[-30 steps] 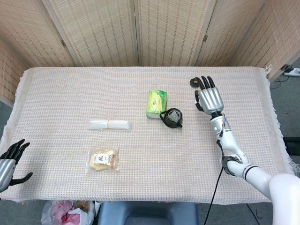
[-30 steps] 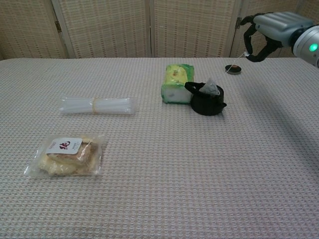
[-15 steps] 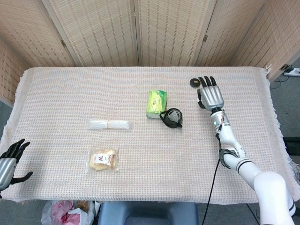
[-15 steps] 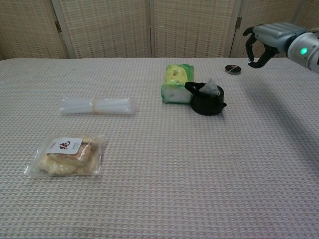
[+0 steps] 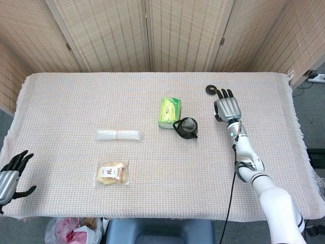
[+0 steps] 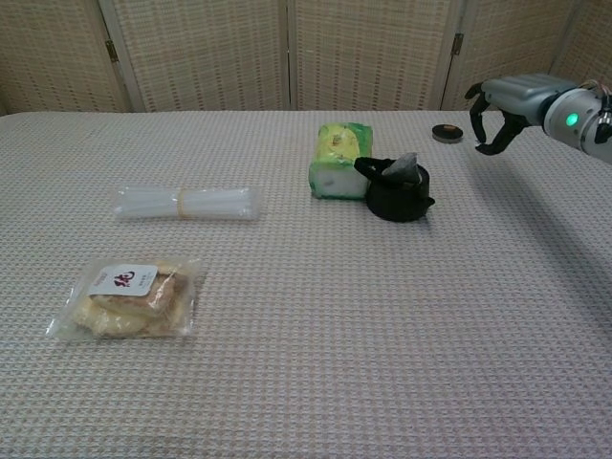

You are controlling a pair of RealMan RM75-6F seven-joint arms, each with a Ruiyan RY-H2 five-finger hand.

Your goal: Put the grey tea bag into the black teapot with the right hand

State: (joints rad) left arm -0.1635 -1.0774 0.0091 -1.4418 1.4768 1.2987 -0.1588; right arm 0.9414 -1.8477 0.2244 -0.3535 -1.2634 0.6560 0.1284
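The black teapot (image 5: 187,127) (image 6: 397,194) stands near the table's middle, just right of a green packet. The grey tea bag (image 6: 405,168) sits in the pot's opening, its top poking above the rim. My right hand (image 5: 226,107) (image 6: 499,107) is open, to the right of the pot and apart from it, fingers spread and curved with the tea bag's small white tag held at their tips. The pot's small black lid (image 5: 210,90) (image 6: 446,132) lies on the cloth beyond the hand. My left hand (image 5: 11,174) hangs open at the table's near left edge, far from everything.
A green packet (image 5: 169,112) (image 6: 338,160) touches the teapot's left side. A clear tube bundle (image 5: 119,135) (image 6: 186,203) and a snack bag (image 5: 111,173) (image 6: 129,297) lie to the left. The woven tablecloth (image 5: 167,178) covers the whole table; folding screens stand behind.
My right hand has dropped lower and drawn back toward the near right, away from the lid. The thin string that hung from it a second ago no longer shows. The tea bag stays in the pot.
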